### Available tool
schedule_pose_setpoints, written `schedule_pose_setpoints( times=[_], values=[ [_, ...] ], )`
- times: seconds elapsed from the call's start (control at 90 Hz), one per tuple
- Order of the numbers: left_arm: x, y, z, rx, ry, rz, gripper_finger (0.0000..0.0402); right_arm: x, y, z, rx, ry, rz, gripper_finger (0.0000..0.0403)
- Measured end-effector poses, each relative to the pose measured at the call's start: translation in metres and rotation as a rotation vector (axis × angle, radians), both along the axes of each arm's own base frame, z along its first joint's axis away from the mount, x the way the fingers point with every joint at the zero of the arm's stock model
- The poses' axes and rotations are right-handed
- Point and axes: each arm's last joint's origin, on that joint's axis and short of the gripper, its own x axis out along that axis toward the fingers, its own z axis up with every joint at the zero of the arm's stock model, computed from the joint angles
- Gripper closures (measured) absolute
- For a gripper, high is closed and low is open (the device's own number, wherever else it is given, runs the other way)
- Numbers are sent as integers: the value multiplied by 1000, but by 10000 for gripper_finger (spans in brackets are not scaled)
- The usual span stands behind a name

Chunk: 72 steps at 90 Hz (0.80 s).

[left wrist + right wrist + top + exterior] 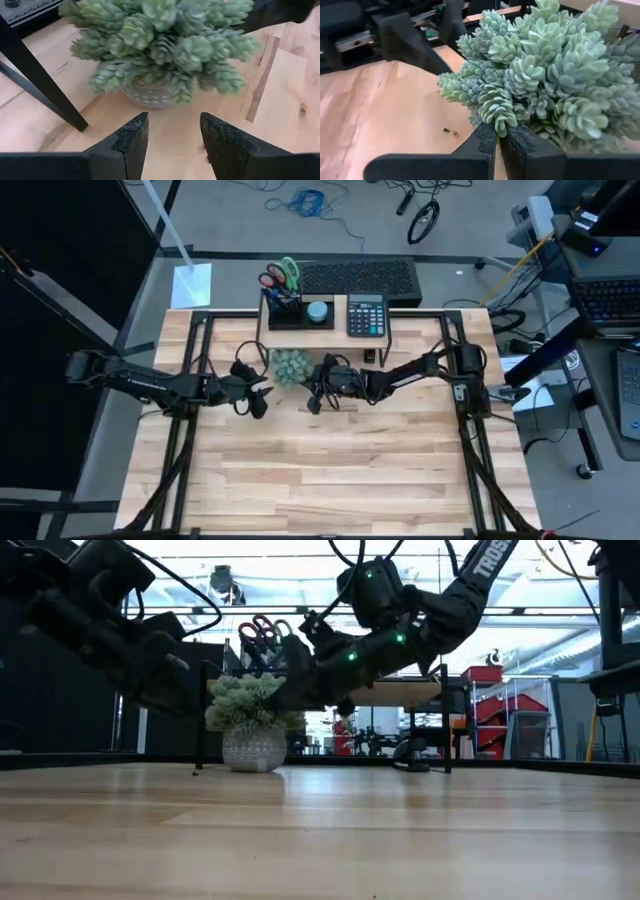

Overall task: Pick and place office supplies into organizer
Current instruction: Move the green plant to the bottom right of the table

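Now your left gripper (262, 402) is hovering over the desk (330, 480) with its fingers (131, 140) apart, just left of the plant (290, 364). Your right gripper (312, 402) is hanging just right of the plant, fingers (485, 142) nearly together on its leaves. Scissors (280, 278) are standing in the organizer (283, 308) on the riser (325, 325) near the desk's far edge.

black organizer (283, 311) on riser, scissors (279, 276) upright inside
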Motion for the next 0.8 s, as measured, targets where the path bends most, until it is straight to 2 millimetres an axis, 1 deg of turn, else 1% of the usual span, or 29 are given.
schedule_pose_setpoints(
  times=[0.067,0.178,0.289,0.4,0.522,0.667,0.744,0.8],
  values=[
    [0,0,0,0,-1,0,235,0,3,3,2,-6,6,403],
    [1,0,1,0,-16,-1,235,-1,5,1,4,16,13,400],
    [1,0,2,0,-22,-1,235,-2,5,-2,12,49,14,382],
    [1,0,2,-5,-22,-7,235,-3,6,-4,31,65,14,339],
    [1,0,2,-8,-21,-12,235,-6,10,-4,49,131,82,279],
    [1,-1,1,-9,-9,-55,235,-22,12,12,85,272,108,212],
    [2,-1,1,7,-1,-68,235,-31,12,19,96,331,93,184],
    [1,1,1,21,7,-68,235,-34,8,20,99,352,81,169]
  ],
)
